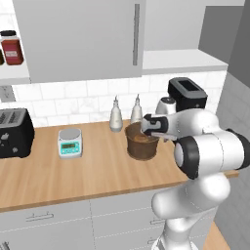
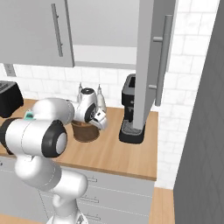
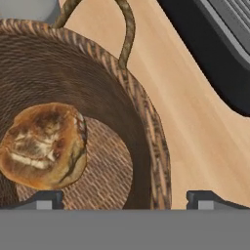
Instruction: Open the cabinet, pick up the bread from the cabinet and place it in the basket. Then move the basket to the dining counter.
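The dark woven basket (image 1: 140, 145) (image 2: 85, 132) stands on the tiled-wall wooden counter, its rim (image 3: 146, 112) close below the hand camera. The golden-brown bread (image 3: 44, 146) lies on the basket's floor, touching nothing but the weave. My gripper (image 1: 145, 131) (image 2: 102, 123) (image 3: 126, 200) hovers just over the basket's right rim, open, with one fingertip over the inside and one over the counter, holding nothing. The cabinet (image 1: 83, 39) has its right door (image 2: 148, 57) swung open, showing a pale shelf (image 2: 105, 54). The dining counter is out of view.
A black coffee machine (image 1: 188, 93) (image 2: 131, 111) stands right of the basket under the open door. Two bottles (image 1: 115, 114) are behind the basket, a small scale (image 1: 70, 141) and black toaster (image 1: 14, 132) to its left. A grey wall (image 2: 201, 131) bounds the right.
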Available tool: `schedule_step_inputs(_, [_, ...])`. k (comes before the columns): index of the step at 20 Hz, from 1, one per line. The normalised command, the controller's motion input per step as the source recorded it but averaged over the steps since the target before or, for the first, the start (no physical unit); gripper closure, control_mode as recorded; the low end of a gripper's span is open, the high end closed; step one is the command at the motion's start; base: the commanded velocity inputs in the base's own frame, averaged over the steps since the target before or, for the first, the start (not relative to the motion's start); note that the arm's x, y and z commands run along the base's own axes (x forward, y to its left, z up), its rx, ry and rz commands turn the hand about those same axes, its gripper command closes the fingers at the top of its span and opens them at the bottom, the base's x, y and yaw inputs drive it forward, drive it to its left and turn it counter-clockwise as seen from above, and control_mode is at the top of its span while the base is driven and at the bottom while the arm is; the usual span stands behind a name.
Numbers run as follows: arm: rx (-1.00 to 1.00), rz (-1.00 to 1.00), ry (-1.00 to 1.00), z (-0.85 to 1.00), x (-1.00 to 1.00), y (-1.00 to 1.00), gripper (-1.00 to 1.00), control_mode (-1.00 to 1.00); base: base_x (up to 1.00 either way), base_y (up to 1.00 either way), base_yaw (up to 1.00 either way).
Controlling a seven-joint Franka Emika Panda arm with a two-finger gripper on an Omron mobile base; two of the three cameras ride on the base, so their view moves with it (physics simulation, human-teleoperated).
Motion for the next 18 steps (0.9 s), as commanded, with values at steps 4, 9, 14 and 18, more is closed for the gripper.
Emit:
schedule_step_inputs(4, [0.02, 0.0, 0.05, -0.33, 0.0, 0.02, -1.0, -1.0, 0.0, 0.0, 0.0])
schedule_step_inputs(9, [0.05, 0.0, 0.03, -0.22, 0.0, 0.06, -1.0, -1.0, 0.0, 0.0, 0.0])
schedule_step_inputs(14, [0.03, 0.0, 0.03, -0.23, 0.0, 0.21, 1.0, -1.0, 0.0, 0.0, 0.0])
schedule_step_inputs(18, [0.0, 0.0, 0.0, -0.18, 0.0, 0.23, 1.0, -1.0, 0.0, 0.0, 0.0])
